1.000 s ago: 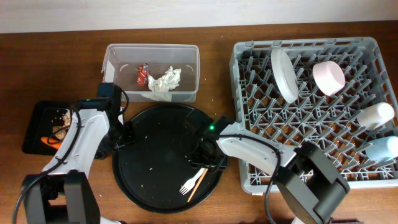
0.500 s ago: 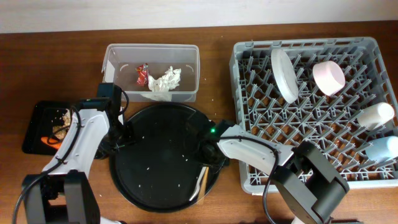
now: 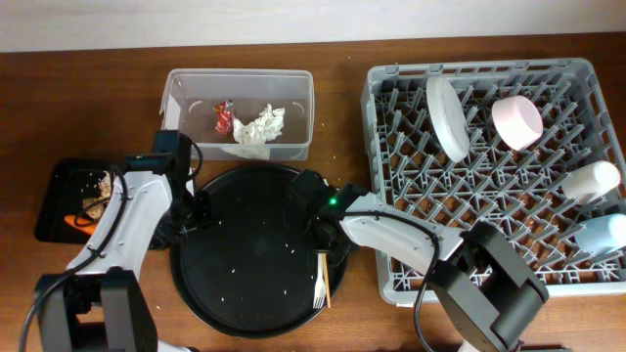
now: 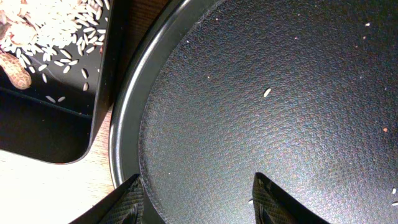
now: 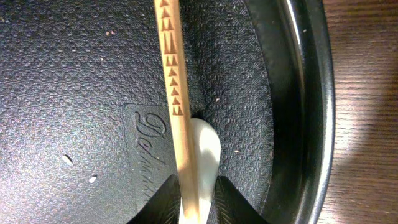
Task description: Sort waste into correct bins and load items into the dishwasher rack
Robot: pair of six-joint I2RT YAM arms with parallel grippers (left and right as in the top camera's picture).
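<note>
Four of six items are already sitting in the dishwasher rack: one white plate, one pink bowl, one white cup and one light blue cup. Two are left outside it, one white fork and one wooden stick. Both are lying side by side near the right rim of the round black tray, short of the rack. I'm seeing the right end effector narrow, closing on the wooden stick lying over the fork handle, low against the tray floor. I'm reading the waste as sorted. The clear tub is holding one red wrapper and one white tissue. The shallow black tray is holding one carrot, one brown lump and a pile of rice scraps. A scatter of loose grains is lying on the round tray, too small to count. The left end effector is standing about half wide and holding nothing, hovering over the round tray's left rim just beside the shallow black tray. That's two bins, one rack and one round tray on the desk. I'm judging the task nearly done, with only the fork and stick needing to be carried to the rack.
</note>
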